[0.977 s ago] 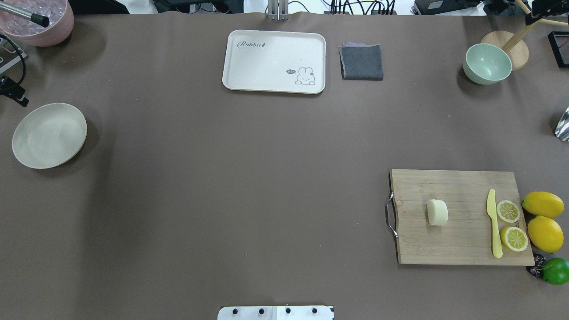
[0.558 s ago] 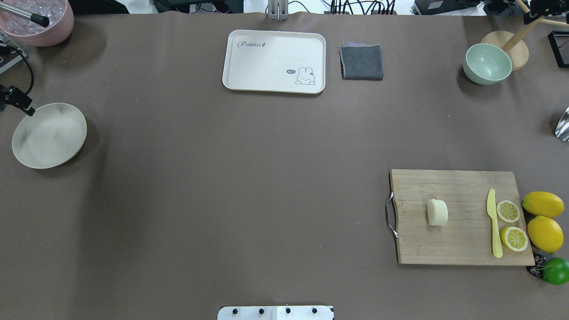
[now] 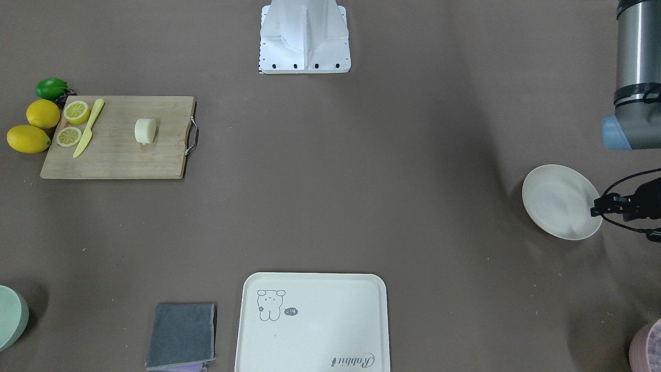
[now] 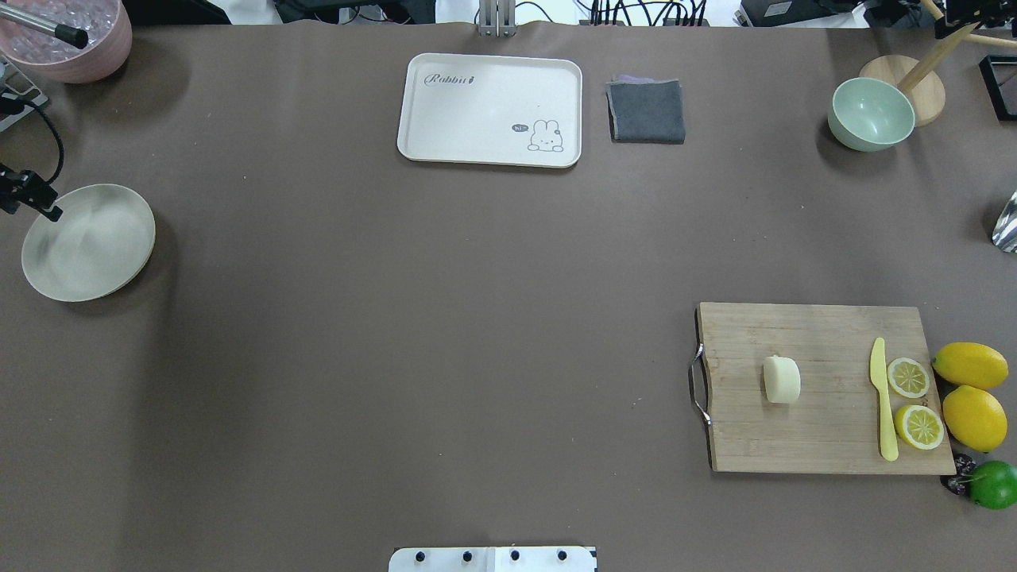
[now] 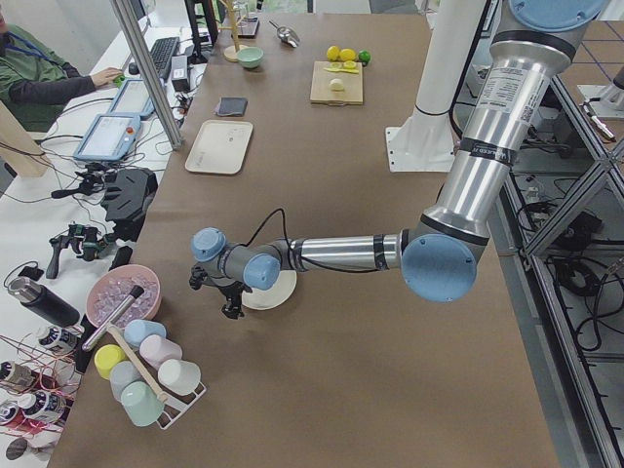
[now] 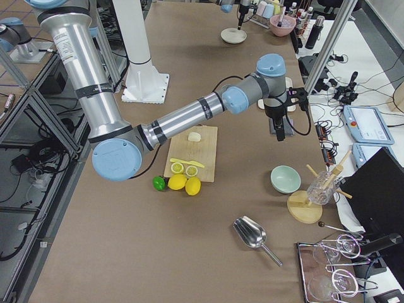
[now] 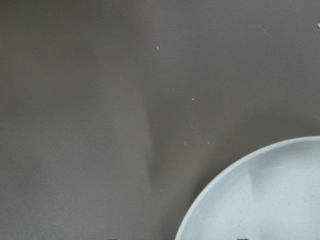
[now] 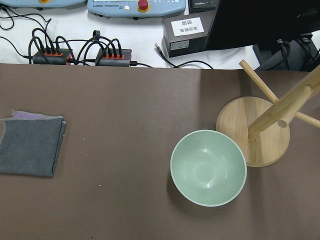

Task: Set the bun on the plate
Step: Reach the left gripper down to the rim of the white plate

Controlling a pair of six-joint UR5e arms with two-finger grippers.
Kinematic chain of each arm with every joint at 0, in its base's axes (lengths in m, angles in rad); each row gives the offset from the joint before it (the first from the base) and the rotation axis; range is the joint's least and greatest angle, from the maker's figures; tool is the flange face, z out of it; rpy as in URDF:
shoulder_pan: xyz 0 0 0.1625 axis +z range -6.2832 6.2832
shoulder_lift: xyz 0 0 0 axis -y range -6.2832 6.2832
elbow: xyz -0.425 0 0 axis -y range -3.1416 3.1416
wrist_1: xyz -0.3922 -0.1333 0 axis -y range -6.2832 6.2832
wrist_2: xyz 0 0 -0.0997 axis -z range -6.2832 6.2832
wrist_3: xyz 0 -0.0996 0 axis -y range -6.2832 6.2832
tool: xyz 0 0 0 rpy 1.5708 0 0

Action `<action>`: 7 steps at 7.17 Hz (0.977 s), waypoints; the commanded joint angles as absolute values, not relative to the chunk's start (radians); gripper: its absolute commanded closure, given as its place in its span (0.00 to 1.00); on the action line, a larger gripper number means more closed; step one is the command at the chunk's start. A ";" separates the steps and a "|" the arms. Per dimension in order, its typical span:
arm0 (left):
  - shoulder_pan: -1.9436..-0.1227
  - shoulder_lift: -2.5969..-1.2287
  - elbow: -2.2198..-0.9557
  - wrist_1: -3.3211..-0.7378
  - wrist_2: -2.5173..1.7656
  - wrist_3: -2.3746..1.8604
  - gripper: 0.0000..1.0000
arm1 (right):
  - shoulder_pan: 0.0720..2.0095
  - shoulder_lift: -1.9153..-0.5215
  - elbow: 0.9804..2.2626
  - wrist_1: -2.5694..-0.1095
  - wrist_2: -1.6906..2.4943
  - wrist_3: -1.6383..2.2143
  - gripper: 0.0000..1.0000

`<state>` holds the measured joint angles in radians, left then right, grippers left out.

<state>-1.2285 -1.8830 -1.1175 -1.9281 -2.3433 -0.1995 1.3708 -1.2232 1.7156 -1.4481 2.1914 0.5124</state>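
The bun (image 4: 782, 379), a pale cream lump, lies on the wooden cutting board (image 4: 826, 429) at the right, no gripper near it. The plate (image 4: 87, 242), round and off-white, sits at the table's far left; its rim (image 7: 210, 200) fills the lower right corner of the left wrist view. My left gripper (image 4: 52, 211) hangs over the plate's far edge (image 3: 588, 217); it is mostly open. My right gripper (image 6: 279, 132) points down far from the board, between the grey cloth and the green bowl; it is open.
On the board lie a yellow knife (image 4: 882, 405) and two lemon halves (image 4: 908, 377); whole lemons (image 4: 971, 365) and a lime (image 4: 993, 483) sit beside it. At the far edge are a cream tray (image 4: 489, 110), grey cloth (image 4: 647, 111), green bowl (image 8: 208, 167), wooden stand (image 8: 252, 130) and pink bowl (image 4: 71, 40).
The left arm's end has crept toward the robot along the table's left edge, reaching the plate's rim. The bun and the plate have stayed put.
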 commanded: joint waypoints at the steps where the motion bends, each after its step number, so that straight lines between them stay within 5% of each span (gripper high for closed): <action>1: -1.221 -1.884 -1.101 -1.936 -2.344 -0.199 0.29 | 1.368 -1.213 1.716 -1.448 2.184 0.514 0.00; 3: -1.218 -1.884 -1.097 -1.939 -2.344 -0.201 0.51 | 1.365 -1.210 1.715 -1.448 2.183 0.514 0.00; 4: -1.215 -1.884 -1.098 -1.940 -2.344 -0.201 0.84 | 1.367 -1.198 1.717 -1.450 2.181 0.514 0.00; 5: -1.209 -1.884 -1.100 -1.960 -2.342 -0.201 1.00 | 1.367 -1.197 1.718 -1.450 2.175 0.514 0.00; 7: -1.207 -1.888 -1.112 -1.970 -2.345 -0.204 1.00 | 1.370 -1.177 1.720 -1.457 2.158 0.514 0.00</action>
